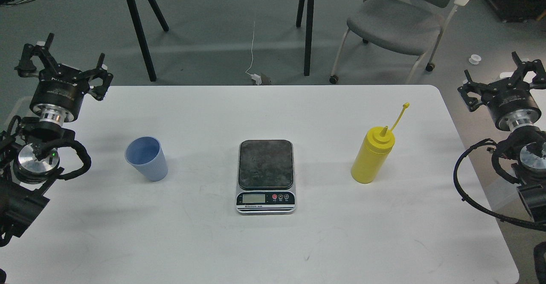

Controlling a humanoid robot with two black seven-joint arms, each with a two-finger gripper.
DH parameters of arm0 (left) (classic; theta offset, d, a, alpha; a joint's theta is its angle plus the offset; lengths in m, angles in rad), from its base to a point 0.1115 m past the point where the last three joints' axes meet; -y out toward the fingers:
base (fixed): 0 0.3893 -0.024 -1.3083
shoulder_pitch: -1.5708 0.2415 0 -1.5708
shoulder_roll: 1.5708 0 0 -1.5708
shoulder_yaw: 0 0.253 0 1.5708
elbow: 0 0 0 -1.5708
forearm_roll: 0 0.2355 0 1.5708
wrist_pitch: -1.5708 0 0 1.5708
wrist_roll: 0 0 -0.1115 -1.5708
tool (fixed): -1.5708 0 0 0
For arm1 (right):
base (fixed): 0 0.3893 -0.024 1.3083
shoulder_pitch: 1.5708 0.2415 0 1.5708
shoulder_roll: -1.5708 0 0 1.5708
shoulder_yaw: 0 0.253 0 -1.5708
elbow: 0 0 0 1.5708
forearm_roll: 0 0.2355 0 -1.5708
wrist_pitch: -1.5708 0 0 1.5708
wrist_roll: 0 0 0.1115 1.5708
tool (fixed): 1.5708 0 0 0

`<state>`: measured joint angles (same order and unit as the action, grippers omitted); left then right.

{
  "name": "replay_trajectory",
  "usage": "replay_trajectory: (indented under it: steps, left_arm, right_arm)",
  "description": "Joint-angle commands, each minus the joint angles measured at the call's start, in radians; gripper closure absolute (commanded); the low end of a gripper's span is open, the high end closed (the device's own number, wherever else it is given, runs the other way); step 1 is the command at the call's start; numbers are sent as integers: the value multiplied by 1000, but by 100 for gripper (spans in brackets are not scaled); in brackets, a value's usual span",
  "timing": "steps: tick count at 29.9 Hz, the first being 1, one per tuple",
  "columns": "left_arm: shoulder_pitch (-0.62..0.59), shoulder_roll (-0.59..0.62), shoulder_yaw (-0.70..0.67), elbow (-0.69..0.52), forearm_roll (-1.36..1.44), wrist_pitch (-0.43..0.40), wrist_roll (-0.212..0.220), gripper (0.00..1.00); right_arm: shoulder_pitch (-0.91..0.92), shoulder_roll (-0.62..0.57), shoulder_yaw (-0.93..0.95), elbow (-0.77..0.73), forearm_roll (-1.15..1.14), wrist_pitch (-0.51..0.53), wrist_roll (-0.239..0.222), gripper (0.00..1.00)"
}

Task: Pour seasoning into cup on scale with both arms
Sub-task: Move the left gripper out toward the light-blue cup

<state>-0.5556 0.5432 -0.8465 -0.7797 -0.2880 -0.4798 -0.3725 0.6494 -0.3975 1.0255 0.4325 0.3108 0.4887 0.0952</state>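
The pale blue ribbed cup (146,158) stands upright on the white table, left of the scale. The scale (265,175) lies flat in the middle, its dark plate bare and its display toward me. A tall yellow seasoning bottle (372,155) stands to the right, nozzle up, its cap strap sticking out to the upper right. My left gripper (64,64) hovers open at the table's far left corner, well away from the cup. Off the table's right edge, my right gripper (503,74) is open and empty, apart from the bottle.
The white table (264,241) has rounded corners and edges close to both arms. Behind it stand black table legs (137,28), a grey chair (396,24) and a white cable on the floor.
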Motion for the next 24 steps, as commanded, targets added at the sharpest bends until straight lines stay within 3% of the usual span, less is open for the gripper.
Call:
replay_trajectory:
  steps: [1,8,12,15,20,24]
  left_arm:
    - [5,1,1,-9,1,-9,-8,0]
    - [19,3,12,-4,7,-9,-2,0]
    - [62,96,30,-13,108,-9,6,0]
    - [63,142,30,-15,280,-9,-14,3]
    - [62,268,29,-50,613,-9,-89,6]
    - [56,339,32,-128,852,-9,-95,6]
  right_arm:
    - [1,6,-2,3,-1,0,0,0]
    - [-2,2,2,5,1,0,1,0]
    - [-20,-3,37,5,1,0,5,0]
    - [-40,-7,57,9,1,0,2,0]
    - [-66,-12,59,46,1,0,5,0]
    - [-82,-12,59,60,1,0,2,0]
